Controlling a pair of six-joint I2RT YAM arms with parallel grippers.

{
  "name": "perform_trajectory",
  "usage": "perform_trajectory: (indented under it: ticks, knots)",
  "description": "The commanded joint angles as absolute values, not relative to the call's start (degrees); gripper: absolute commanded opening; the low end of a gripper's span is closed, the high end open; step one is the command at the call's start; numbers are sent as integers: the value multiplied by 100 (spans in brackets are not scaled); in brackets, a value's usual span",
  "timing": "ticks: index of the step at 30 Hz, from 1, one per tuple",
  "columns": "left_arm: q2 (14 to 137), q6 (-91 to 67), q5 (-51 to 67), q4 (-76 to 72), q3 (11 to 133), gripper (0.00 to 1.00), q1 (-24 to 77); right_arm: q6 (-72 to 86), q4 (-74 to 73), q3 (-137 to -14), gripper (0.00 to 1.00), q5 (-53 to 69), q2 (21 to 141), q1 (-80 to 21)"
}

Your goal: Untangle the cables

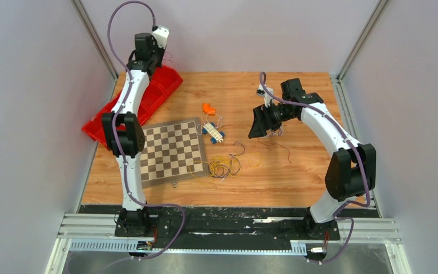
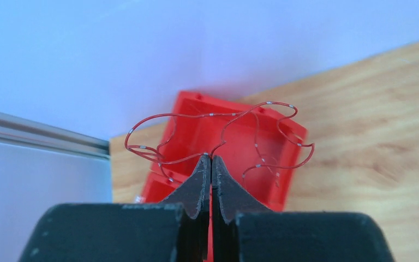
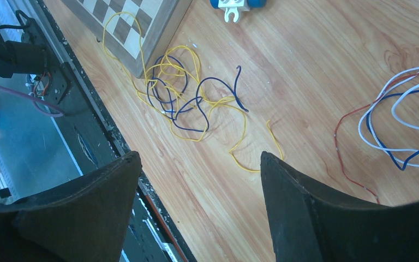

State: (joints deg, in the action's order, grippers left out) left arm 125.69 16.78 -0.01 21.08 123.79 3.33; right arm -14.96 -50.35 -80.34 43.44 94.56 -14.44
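Note:
In the left wrist view my left gripper (image 2: 211, 157) is shut on a thin dark red cable (image 2: 262, 134), pinched at the fingertips; its curly loops hang in the air over the red bin (image 2: 196, 136). In the top view the left gripper (image 1: 162, 56) is raised at the far left. A tangle of yellow and dark blue-purple cables (image 3: 180, 98) lies on the wood by the chessboard corner, also visible in the top view (image 1: 222, 165). White, blue and red cables (image 3: 403, 125) lie to the right. My right gripper (image 3: 199, 158) hovers open above the table with nothing between its fingers (image 1: 255, 124).
A chessboard (image 1: 171, 151) lies left of centre. A small white-and-blue toy car (image 1: 213, 132) and an orange piece (image 1: 207, 108) sit behind the tangle. The red bin (image 1: 148, 97) lies at the far left. The black base rail (image 3: 87, 136) runs along the table's near edge.

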Motion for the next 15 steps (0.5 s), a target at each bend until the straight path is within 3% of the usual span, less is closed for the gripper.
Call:
perform_trajectory:
  ticks: [1,13,15]
  knots:
    - [13066,2273,-242,1276,12998,0,94,-1590,-4993,-8203,78,4395,9501,-1426]
    - [13832,3501,-35,257,12690,1,-93,-1616,-4997,-8313,79,4427,9901,-1419]
    - [13879,3528,-35,186,12696,21,-101,-1598,-5007,-8327,79,4456,9945,-1423]
